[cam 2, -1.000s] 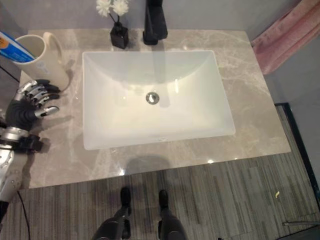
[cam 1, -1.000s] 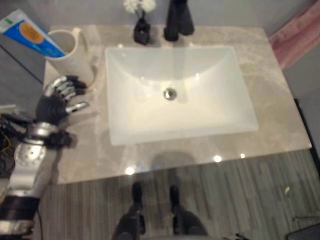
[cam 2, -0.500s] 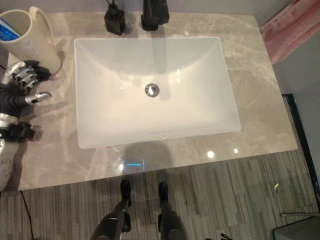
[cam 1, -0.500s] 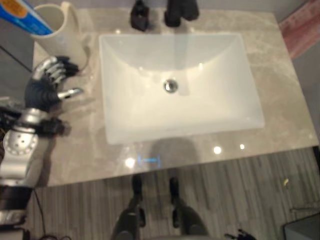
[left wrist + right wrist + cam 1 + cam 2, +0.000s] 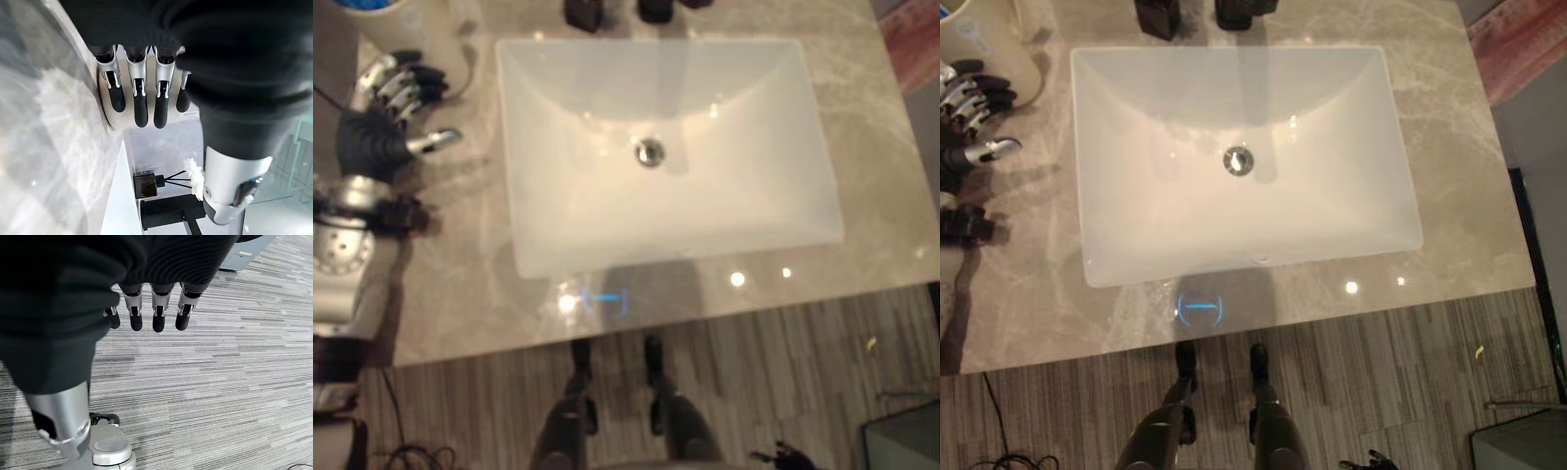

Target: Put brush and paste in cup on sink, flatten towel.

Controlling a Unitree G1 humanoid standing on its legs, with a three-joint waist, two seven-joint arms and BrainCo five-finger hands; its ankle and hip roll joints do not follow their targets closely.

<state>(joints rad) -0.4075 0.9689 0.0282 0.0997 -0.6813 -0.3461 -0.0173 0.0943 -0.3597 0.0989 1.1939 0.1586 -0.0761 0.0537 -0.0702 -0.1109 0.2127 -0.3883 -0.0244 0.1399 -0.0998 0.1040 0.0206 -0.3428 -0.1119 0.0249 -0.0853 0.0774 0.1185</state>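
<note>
Left to right across the marble surface (image 5: pixel 1449 127). At the far left corner stands the cream cup (image 5: pixel 984 44), cut by the top edge of the eye views; a patch of blue at its mouth (image 5: pixel 367 4) is too small to identify as brush or paste. Just in front of the cup, the left hand (image 5: pixel 374 132) hovers over the surface, fingers (image 5: pixel 141 105) loosely extended with their dark tips directed at the cup wall and just short of it, thumb spread apart toward the basin; the hand is relaxed and holds nothing. To its right lies the white rectangular sink (image 5: pixel 1400 211) with a metal drain (image 5: pixel 1238 161) at the centre. Behind the sink's rear rim stand a small black vase (image 5: pixel 1157 17) and the base of a black faucet (image 5: pixel 1239 12); the left wrist view shows white flowers (image 5: pixel 194 177) in the vase. At the far right corner, the pink towel (image 5: pixel 1520 44) hangs beyond the surface's edge. The right hand (image 5: pixel 154 308) hangs over grey striped carpet (image 5: pixel 220 382), fingers relaxed, empty.
</note>
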